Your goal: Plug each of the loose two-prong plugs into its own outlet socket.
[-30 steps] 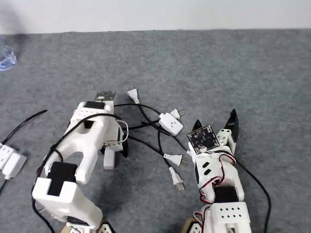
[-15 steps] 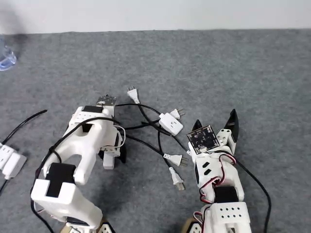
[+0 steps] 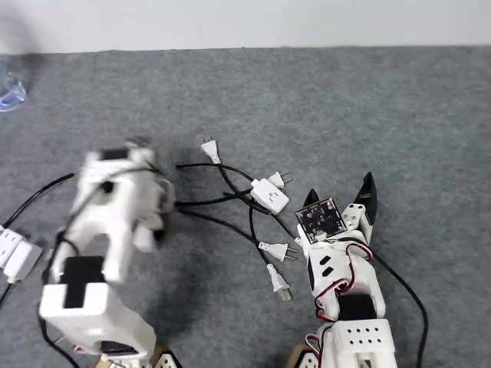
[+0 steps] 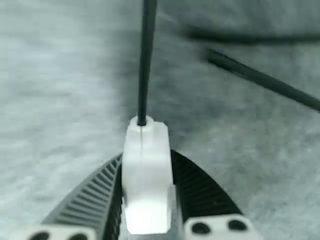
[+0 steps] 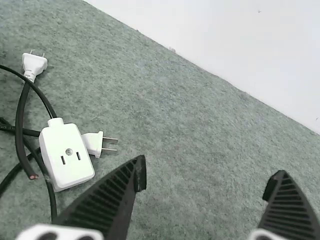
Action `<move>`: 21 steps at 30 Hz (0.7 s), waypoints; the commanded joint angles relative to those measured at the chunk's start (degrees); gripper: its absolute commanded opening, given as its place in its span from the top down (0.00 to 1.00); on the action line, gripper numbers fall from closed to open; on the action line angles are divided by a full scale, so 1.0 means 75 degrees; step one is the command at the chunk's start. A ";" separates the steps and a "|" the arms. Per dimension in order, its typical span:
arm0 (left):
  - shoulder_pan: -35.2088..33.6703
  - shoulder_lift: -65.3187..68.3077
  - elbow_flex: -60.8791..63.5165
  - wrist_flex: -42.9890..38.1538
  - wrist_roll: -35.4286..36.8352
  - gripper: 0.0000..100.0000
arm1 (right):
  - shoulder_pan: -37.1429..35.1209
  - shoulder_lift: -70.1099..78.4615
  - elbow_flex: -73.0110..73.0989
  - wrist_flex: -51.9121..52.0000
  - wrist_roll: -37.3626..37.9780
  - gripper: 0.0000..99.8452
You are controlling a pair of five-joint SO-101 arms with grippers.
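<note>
L fingers (image 4: 197, 182) clamp white socket block by sides; R fingers (image 5: 112, 197) spread wide, empty.
Side grip leaves cord (image 4: 146, 60) free to trail ahead over worktop (image 4: 60, 100), likely for carry to a plug. Another socket block (image 5: 66, 156) lies near R fingers, loose plug (image 5: 97, 142) just beside it. Held block's flat end shows btwn fingers; L arm (image 3: 107, 222) hard to make out in high view.

We see a grey, short-pile carpet (image 3: 345, 107) covering the whole working surface; at its far edge it meets a plain white wall (image 3: 245, 23) in a straight seam; the light is soft and even; a clear, bluish object (image 3: 8, 92) sits on the carpet near the wall, cut off at the edge of view.
</note>
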 commanded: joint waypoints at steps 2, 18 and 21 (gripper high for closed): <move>-0.1688 -0.0059 -0.2221 0.1758 -0.1301 0.99 | -0.0135 0.0029 0.0105 0.0018 -0.0023 0.63; -0.5462 -0.0047 -0.2549 0.1020 -0.5662 0.99 | -0.0299 0.0029 0.0105 0.0076 -0.0023 0.63; -0.6084 -0.0047 -0.2549 -0.0105 -0.5837 0.99 | -0.0311 0.0029 0.0105 0.0076 -0.0023 0.63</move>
